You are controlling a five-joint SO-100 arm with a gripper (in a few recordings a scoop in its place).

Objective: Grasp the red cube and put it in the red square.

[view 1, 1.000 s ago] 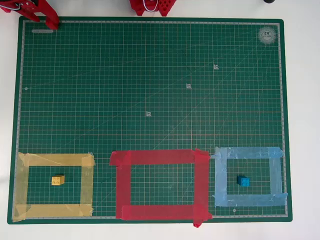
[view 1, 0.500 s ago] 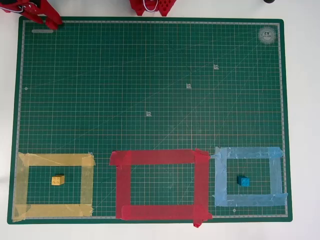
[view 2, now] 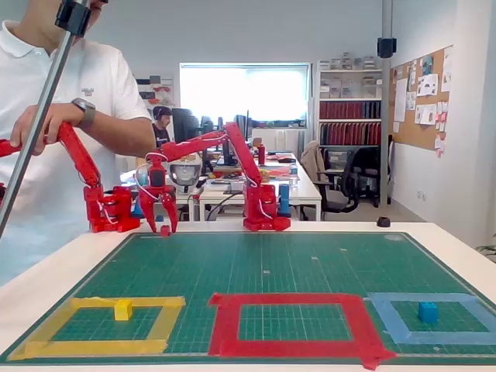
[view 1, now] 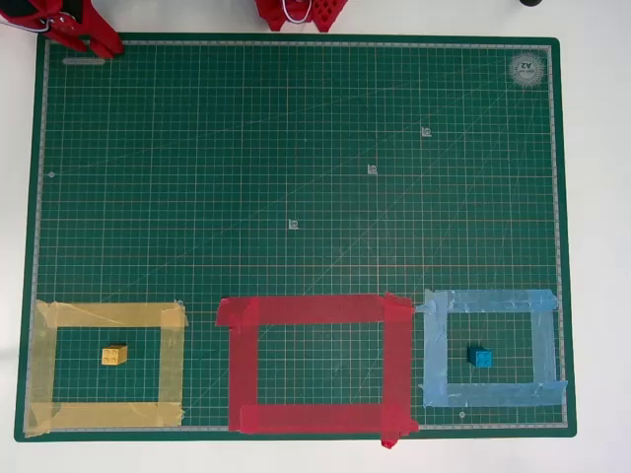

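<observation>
The red square (view 1: 317, 365) of wide tape lies at the mat's near edge, between the other two frames, and holds nothing; in the fixed view the red square (view 2: 293, 322) is front centre. My red gripper (view 2: 159, 223) hangs point-down over the mat's far left corner, its jaws spread apart. A small red block at its right fingertip looks like the red cube (view 2: 165, 230), low at the mat. From overhead the gripper (view 1: 99, 41) covers that corner and hides the cube.
A yellow tape frame (view 1: 44, 365) holds a yellow cube (view 1: 114, 355) at front left. A light blue frame (view 1: 434, 347) holds a blue cube (view 1: 480, 358) at front right. A person stands behind the table's left side. The arm's base (view 1: 296, 12) sits at the far edge.
In the overhead view the gripper's finger at the far left corner has shifted slightly to the right. The tape frames and the yellow and blue cubes have not moved.
</observation>
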